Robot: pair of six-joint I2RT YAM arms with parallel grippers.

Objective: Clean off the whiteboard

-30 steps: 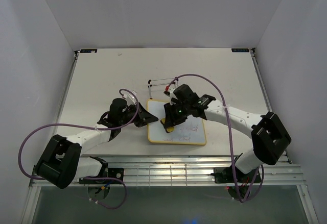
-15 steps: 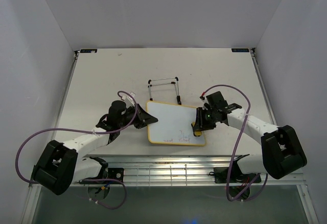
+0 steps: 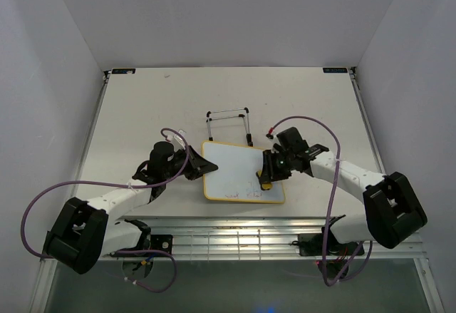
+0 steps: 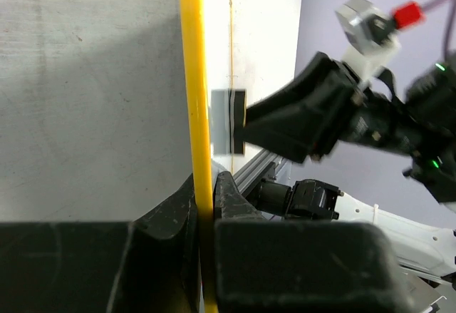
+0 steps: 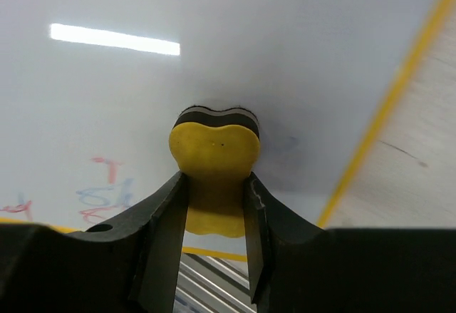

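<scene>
The whiteboard (image 3: 235, 167), white with a thin yellow frame, is tilted between the arms, its left side raised off the table. Faint pink-blue scribbles (image 5: 103, 188) remain near its front edge. My left gripper (image 3: 201, 167) is shut on the board's left yellow edge (image 4: 194, 113). My right gripper (image 3: 266, 179) is shut on the yellow eraser block (image 5: 214, 163), whose black felt face presses on the board's right part, beside the scribbles. The eraser also shows in the top view (image 3: 265, 183).
A silver wire stand (image 3: 228, 119) stands just behind the board. The table's front edge with a metal rail (image 3: 235, 231) runs close to the board's front side. White walls enclose the table on three sides.
My right gripper swept the eraser from the board's left-middle to its right edge, then came back a little leftward. Some scribbles are still there. The left gripper kept its hold.
</scene>
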